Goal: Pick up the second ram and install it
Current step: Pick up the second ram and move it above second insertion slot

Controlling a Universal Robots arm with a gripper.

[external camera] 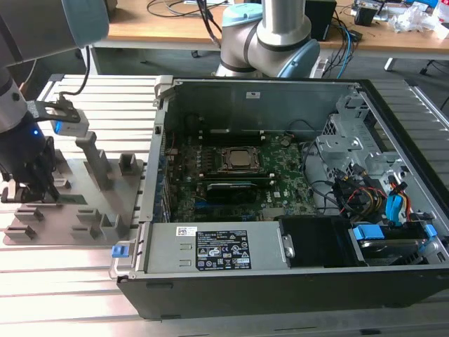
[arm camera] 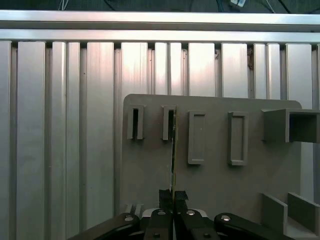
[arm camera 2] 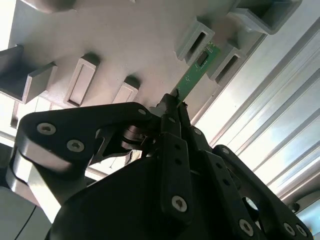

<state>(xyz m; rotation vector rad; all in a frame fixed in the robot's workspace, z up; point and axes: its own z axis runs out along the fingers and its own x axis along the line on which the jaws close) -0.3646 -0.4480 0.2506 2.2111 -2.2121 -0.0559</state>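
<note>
The second ram [arm camera 2: 196, 70] is a thin green stick held on edge above the slotted brackets of the grey holder plate [arm camera 2: 125, 40]. In the first wrist view the second ram [arm camera: 173, 150] is edge-on, running from beside a slot toward my fingers. My gripper [arm camera 2: 174, 102] is shut on the stick's near end, black fingertips [arm camera: 165, 196] pressed on both sides. In the exterior view my gripper [external camera: 31, 188] hangs low over the holder plate [external camera: 84, 225] at the exterior view's left, beside the open computer case [external camera: 210, 249].
The case holds a green motherboard [external camera: 280, 189] with the CPU socket [external camera: 235, 160], drive cages and cables [external camera: 365, 196] at the exterior view's right. The holder plate carries raised brackets and posts [external camera: 95, 158]. Ribbed aluminium table [external camera: 63, 295] surrounds it.
</note>
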